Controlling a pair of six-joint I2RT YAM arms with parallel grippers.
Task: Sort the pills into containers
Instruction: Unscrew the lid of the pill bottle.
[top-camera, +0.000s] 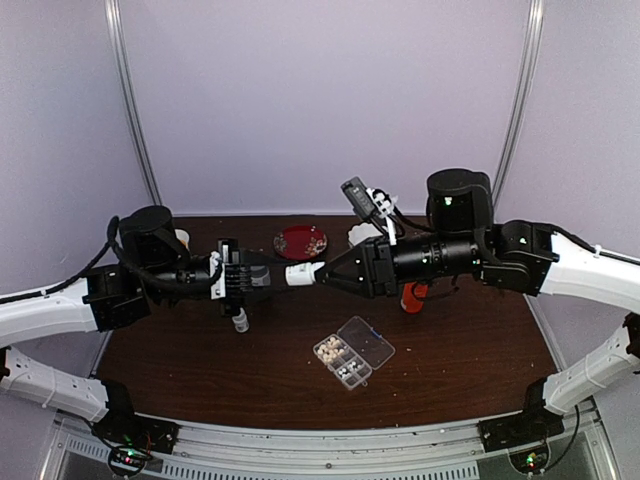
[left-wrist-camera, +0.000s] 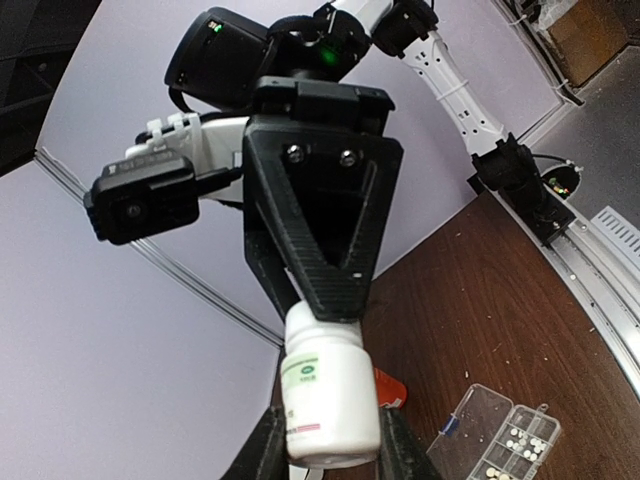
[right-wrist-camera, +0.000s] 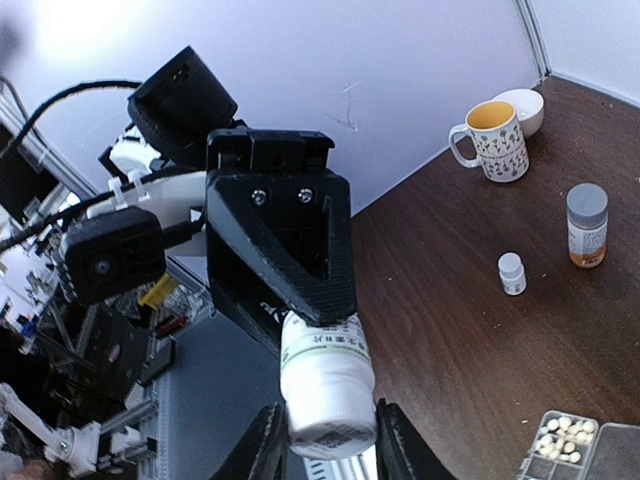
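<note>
The left gripper (left-wrist-camera: 330, 452) clamps one end of a small white plastic bottle (top-camera: 300, 275), held above the dark brown wooden table (top-camera: 200, 370). The right gripper (right-wrist-camera: 328, 445) pinches its other end. Right and nearer lies the clear plastic compartment box (top-camera: 372, 341), lid open, with whitish pills (top-camera: 330, 351) in its cells.

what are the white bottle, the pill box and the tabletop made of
The white bottle looks like opaque plastic, smooth and slightly glossy, with a printed label. The pill box is clear hard plastic; the pills show through it. The tabletop is dark brown wood or wood-look laminate with a faint sheen; which one cannot be told.
</note>
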